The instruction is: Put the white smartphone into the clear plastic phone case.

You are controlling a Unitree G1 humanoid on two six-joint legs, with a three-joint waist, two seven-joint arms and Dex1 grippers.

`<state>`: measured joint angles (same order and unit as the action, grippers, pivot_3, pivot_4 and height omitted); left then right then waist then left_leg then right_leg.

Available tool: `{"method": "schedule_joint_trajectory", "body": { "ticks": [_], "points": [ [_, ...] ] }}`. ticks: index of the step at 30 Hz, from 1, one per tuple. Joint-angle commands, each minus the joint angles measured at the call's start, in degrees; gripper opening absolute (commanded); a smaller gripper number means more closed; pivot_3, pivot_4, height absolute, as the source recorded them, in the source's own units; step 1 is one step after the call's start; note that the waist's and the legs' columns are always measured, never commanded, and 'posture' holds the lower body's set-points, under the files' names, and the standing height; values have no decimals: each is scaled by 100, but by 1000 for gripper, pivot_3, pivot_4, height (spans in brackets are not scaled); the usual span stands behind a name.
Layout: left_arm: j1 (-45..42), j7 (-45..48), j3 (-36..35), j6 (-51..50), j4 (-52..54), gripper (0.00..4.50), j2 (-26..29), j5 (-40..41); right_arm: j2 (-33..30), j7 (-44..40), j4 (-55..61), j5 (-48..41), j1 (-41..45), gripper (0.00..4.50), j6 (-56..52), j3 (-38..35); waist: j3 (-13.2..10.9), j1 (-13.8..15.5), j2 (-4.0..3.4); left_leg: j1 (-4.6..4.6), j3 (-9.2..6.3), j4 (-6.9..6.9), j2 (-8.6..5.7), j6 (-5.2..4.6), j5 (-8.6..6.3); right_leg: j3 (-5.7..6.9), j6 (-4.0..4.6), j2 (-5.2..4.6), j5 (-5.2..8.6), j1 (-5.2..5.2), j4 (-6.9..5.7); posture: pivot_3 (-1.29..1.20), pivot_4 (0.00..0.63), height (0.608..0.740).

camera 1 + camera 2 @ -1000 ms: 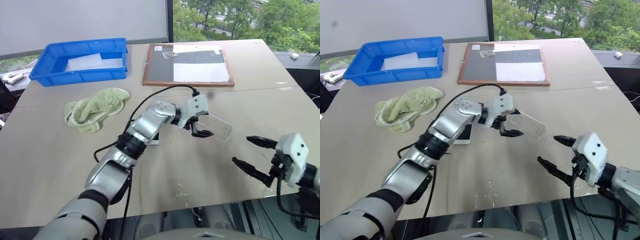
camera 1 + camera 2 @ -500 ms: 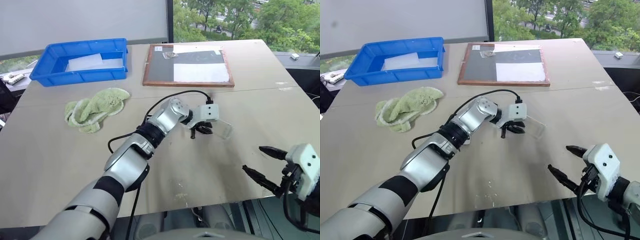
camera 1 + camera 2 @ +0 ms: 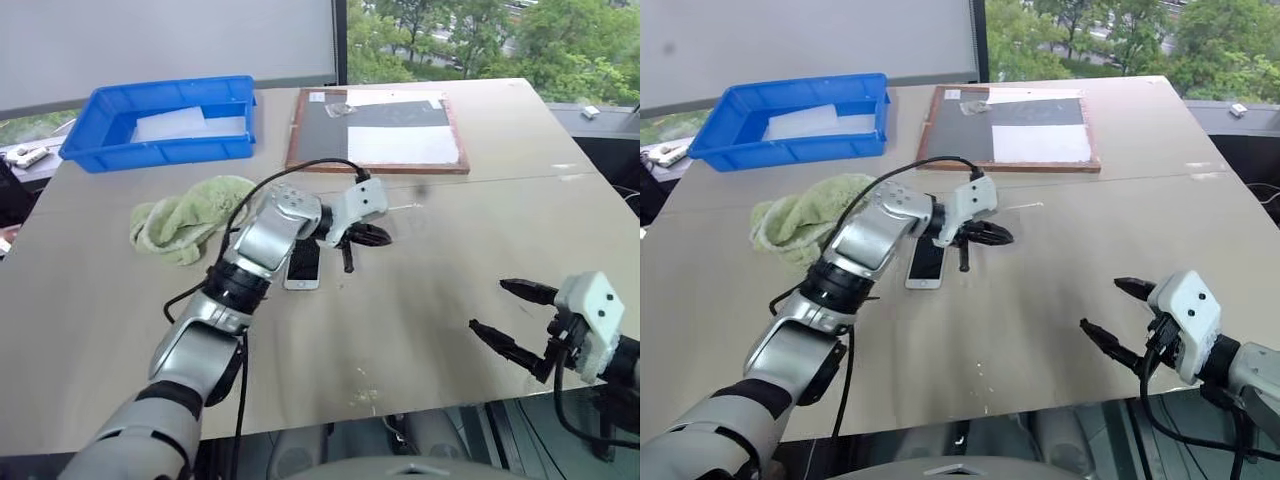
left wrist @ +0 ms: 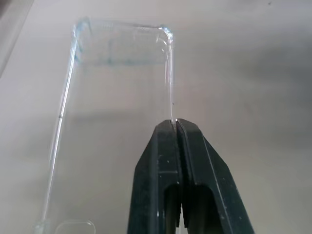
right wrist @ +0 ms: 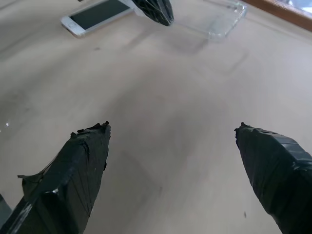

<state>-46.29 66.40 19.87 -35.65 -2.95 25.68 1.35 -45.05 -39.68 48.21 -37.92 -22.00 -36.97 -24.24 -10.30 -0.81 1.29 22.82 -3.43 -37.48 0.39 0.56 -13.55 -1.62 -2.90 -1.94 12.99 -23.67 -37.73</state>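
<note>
While left fingers [image 4: 168, 146] pinch clear case [image 4: 117, 73] rim, right fingers [image 5: 83, 161] spread wide, empty.

White smartphone [image 3: 303, 262] lies flat on the table [image 3: 420, 310], right of the towel [image 3: 180, 218]. Clear plastic phone case [image 4: 117, 97] is held off the table beyond the phone. Bin [image 3: 160, 120] sits at far left, framed board [image 3: 377, 130] to its right.

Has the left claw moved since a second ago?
Yes. The left claw, now shut on the clear case, has swung toward the green cloth and sits beside the white smartphone.
</note>
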Motion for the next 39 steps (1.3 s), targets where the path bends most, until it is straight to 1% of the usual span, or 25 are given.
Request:
{"method": "schedule_joint_trajectory", "body": {
  "ticks": [1,4,9,10,13,15,19,21,25,28,32,39],
  "points": [
    [527,31,-582,-526,1462,29,688,381,-64,-76,-46,-161,287,4500,24,76,-1,-23,0,0,0,0,1,0,0,1,0,1,0,0,1,0,150,740],
    [1093,22,-964,-852,2213,29,1256,689,-89,-181,-102,-124,376,4500,99,163,-1,-3,0,-6,-1,4,4,0,0,2,1,2,1,0,-1,0,150,740],
    [1970,-124,-1611,-1239,2979,29,1827,1187,-51,-336,-157,-37,332,4500,261,218,0,16,1,-3,-1,1,4,0,0,4,12,-1,7,1,3,0,150,740],
    [2386,-181,-1731,-879,3096,29,2028,1060,-23,-387,-158,16,294,4500,361,275,-1,22,1,-3,0,1,3,0,0,4,13,-3,9,2,2,0,150,740],
    [3315,-247,-2230,-246,3198,29,2418,983,45,-495,-191,139,227,4500,602,404,1,-26,0,-10,8,6,7,0,0,-2,15,-2,10,1,4,0,150,740],
    [3599,-261,-2389,66,3175,29,2561,1023,43,-569,-241,206,224,4500,713,439,0,6,0,-13,8,12,13,0,0,-3,18,2,11,-1,3,0,150,740],
    [4533,-156,-2878,555,3007,29,2708,1166,73,-823,-415,269,313,4500,1068,494,1,18,1,-15,9,2,14,0,0,1,26,-3,15,3,2,0,150,740],
    [4731,-276,-3045,546,2893,29,2585,1311,115,-939,-430,199,326,4500,1203,498,1,26,1,-14,12,2,14,0,0,0,26,-5,15,3,4,0,150,740],
    [5018,-377,-3097,884,2670,29,2503,1333,145,-1089,-452,171,334,4500,1400,467,1,29,1,-10,6,2,17,0,0,5,26,-5,15,2,4,0,150,740],
    [5247,-331,-3091,1345,2414,29,2511,1272,105,-1255,-507,250,311,4500,1601,452,1,13,1,-10,9,3,16,0,0,2,26,-5,15,2,5,0,150,740],
    [5295,-209,-3070,1702,2234,29,2596,1348,12,-1403,-600,348,346,4500,1716,500,1,16,1,-12,11,3,17,0,0,2,26,-4,15,1,4,0,150,740],
    [5221,827,-3030,2840,1593,29,2954,1590,-42,-1446,-700,290,725,4500,1623,711,1,16,1,-12,11,4,17,1,-1,3,27,-3,15,0,4,0,150,740]
  ]
}}
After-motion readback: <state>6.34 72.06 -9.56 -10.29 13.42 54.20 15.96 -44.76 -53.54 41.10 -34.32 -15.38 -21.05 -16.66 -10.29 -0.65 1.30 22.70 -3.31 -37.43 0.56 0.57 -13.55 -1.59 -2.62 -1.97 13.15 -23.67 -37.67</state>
